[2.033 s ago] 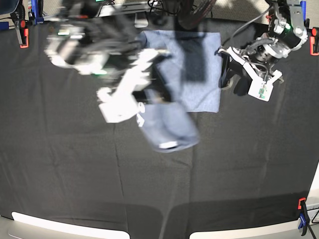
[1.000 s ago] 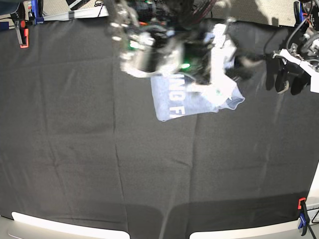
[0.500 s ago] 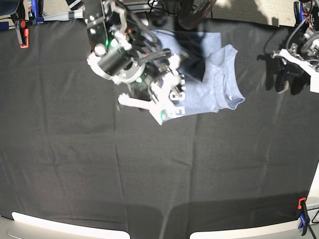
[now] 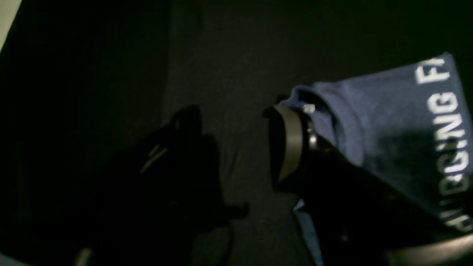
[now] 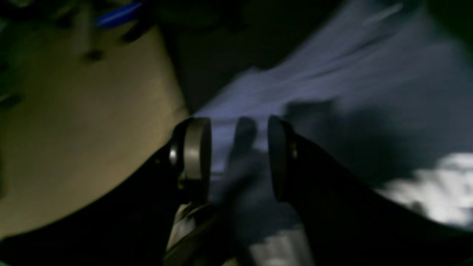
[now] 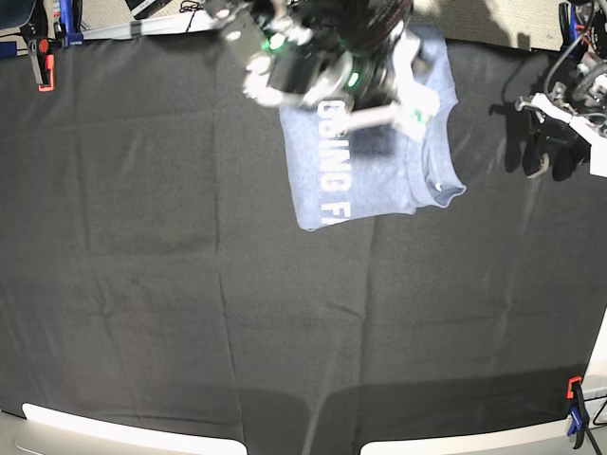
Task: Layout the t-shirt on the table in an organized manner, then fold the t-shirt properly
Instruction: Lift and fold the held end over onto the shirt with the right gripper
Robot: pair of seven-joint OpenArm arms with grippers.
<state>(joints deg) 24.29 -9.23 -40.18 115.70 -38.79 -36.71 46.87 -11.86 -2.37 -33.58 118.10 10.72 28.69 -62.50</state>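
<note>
the tabletop (image 6: 190,313) is bare black cloth nearest the camera. farther back, the t-shirt (image 6: 365,175) lies folded, lettering up. my left gripper (image 4: 236,147) is open beside its collar. my right gripper (image 5: 236,155) is open above the shirt's far edge, holding nothing.

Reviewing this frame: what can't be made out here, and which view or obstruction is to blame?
- Base view: the right arm's blurred body covers the far part of the t-shirt, hiding the start of its lettering.
- Right wrist view: motion blur; whether the fingers touch the cloth is unclear.
- Left wrist view: very dark; one finger overlaps the shirt's edge, the other is lost in shadow.
- Base view: the left gripper is cut off by the frame's edge.
</note>
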